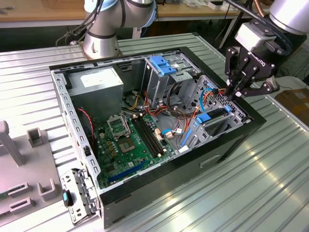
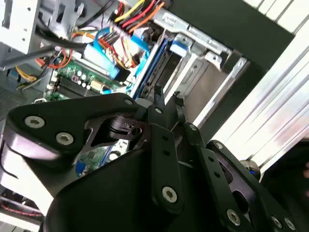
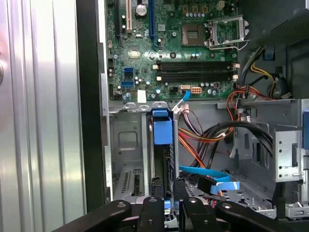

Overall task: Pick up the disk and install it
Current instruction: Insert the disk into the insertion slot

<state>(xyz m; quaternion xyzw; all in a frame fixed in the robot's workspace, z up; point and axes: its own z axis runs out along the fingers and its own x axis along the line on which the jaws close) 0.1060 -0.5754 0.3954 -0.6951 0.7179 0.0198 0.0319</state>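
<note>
Ribbed metal table [image 1: 270, 159] carried the open computer case [image 1: 227, 145]; the gripper [image 1: 231, 94] hung over its drive bay [image 3: 126, 145], jaws seemingly not gripping the disk [image 3: 162, 130] (standing edge-on in the slot); seating it well likely called for a straight, square push along the rails, clear of the cables [image 3: 203, 137].

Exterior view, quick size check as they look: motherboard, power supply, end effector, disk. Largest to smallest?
1. motherboard
2. power supply and end effector look alike; the end effector hangs above the case, perhaps nearer the camera, so unranked
3. disk, with little more than its blue carrier showing
</note>
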